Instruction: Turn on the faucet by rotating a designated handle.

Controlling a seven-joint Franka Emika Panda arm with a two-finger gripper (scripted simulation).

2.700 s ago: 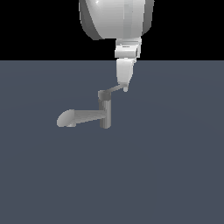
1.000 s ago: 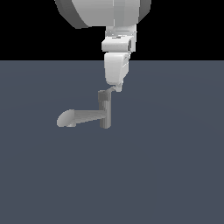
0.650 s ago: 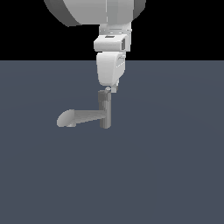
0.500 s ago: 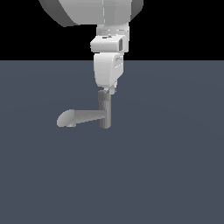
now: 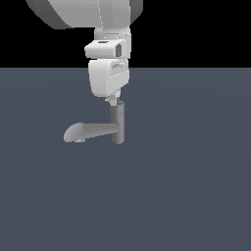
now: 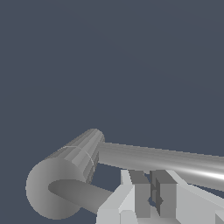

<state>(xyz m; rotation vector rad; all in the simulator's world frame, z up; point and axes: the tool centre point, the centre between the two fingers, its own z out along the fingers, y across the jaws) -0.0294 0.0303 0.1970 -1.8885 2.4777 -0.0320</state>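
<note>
The faucet [image 5: 116,122] stood on the flat dark grey floor [image 5: 186,186], well away from every edge that showed. Its round post rose upright, and its long spout ran level toward the exterior view's left, ending in a rounded bulb [image 5: 74,133] that lay low against the floor.

The white arm came down from above, and the end effector [image 5: 113,100] hung right over the top of the post, its tips just at or touching the cap there. In the exterior view the handle could not be made out; the white body of the end effector covered the place above the post.

In the wrist view the two fingers [image 6: 139,199] stood close together with only a narrow gap between them. Whether anything was pinched in that gap could not be told. Beyond them lay the spout [image 6: 166,159].
</note>
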